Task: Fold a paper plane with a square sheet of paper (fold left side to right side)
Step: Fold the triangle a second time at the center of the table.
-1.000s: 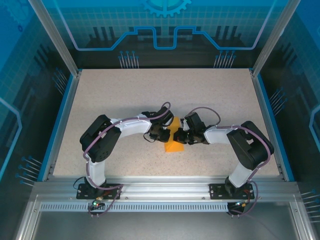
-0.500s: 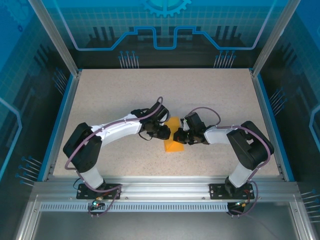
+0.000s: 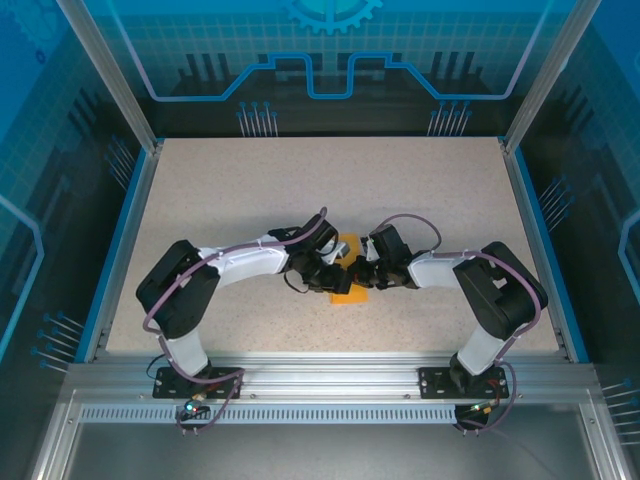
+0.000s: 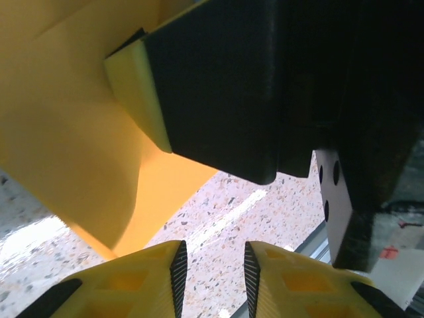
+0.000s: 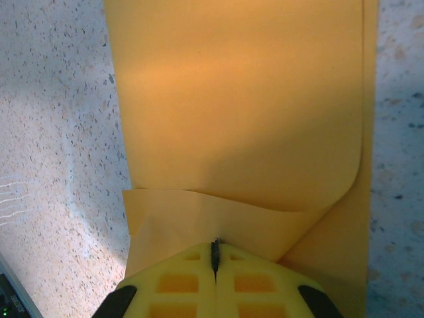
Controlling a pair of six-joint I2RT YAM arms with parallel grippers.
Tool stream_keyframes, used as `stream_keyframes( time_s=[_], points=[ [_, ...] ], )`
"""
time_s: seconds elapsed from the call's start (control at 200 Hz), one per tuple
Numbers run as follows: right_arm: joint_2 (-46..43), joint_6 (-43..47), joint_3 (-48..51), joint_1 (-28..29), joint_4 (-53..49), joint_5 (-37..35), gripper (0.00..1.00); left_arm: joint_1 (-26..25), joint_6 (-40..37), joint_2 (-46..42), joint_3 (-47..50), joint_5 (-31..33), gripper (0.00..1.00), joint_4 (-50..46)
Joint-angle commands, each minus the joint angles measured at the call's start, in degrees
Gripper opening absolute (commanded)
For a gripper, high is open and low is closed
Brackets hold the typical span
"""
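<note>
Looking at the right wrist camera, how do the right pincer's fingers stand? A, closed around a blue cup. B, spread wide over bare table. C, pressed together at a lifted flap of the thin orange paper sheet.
C: the right pincer shows its fingers meeting, no gap, at the flap of the thin orange paper sheet.

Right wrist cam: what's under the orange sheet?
Speckled tabletop shows on both sides of the square sheet of paper; whatever lies directly beneath is covered. The right gripper pinches its near edge.
</note>
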State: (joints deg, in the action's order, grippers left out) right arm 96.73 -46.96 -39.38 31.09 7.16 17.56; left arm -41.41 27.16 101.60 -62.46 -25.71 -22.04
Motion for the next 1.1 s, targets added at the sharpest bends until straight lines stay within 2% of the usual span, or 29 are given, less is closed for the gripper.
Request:
stream_keyframes(
  time_s=[0.0, 0.675, 1.095],
  points=[
    [2.2, 0.2, 0.3, 0.3, -3.2, -0.9, 0.02, 0.2, 1.0, 1.6, -0.1, -3.0, 0.33, 1.3],
    [2.5, 0.8, -0.4, 0.3, -4.6, -1.1, 0.02, 0.2, -0.7, 5.1, 0.6, 4.3, 0.33, -1.8],
    [2.4, 1.1, -0.5, 0.2, -5.6, -1.6, 0.02, 0.2, -0.4, 4.7, 2.6, 5.8, 0.32, -1.7]
  ],
)
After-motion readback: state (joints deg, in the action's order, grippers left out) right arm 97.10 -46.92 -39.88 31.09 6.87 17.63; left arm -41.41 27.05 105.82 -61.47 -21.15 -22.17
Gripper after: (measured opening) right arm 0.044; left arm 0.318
